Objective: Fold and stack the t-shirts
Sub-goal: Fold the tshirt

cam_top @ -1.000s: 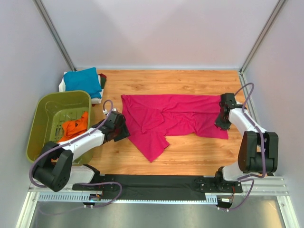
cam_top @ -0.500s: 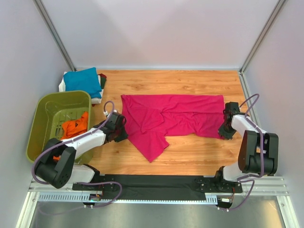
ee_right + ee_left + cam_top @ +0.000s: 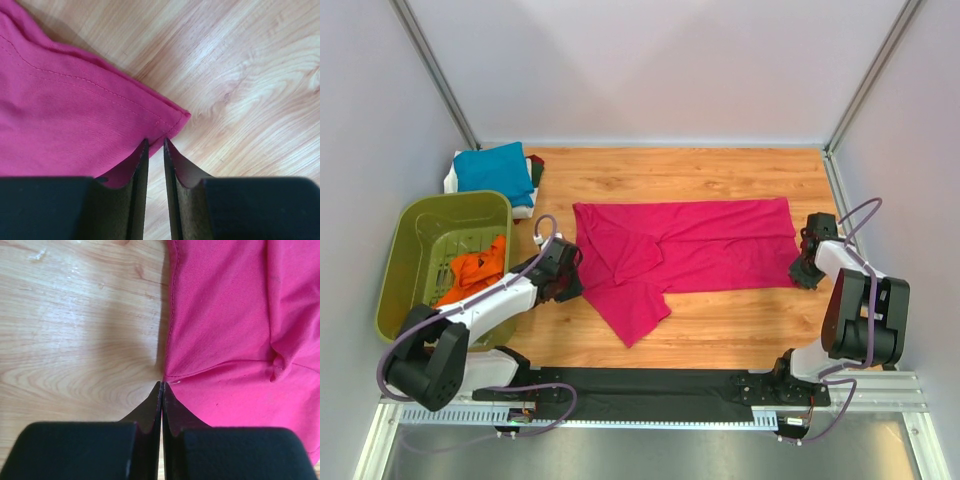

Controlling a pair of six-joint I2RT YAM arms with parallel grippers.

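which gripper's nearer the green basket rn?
Left. Left gripper sits just right of the basket, at the magenta t-shirt left edge; right gripper across the table, at its right corner.

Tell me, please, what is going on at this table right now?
The left robot arm holds a magenta t-shirt spread out on the wooden table. The left gripper looks pinched shut on its left edge and the right gripper is slightly open at its right corner; the shirt lies stretched between them, not yet folded. An orange t-shirt waits in the green basket, and a teal t-shirt lies folded at the far left corner.
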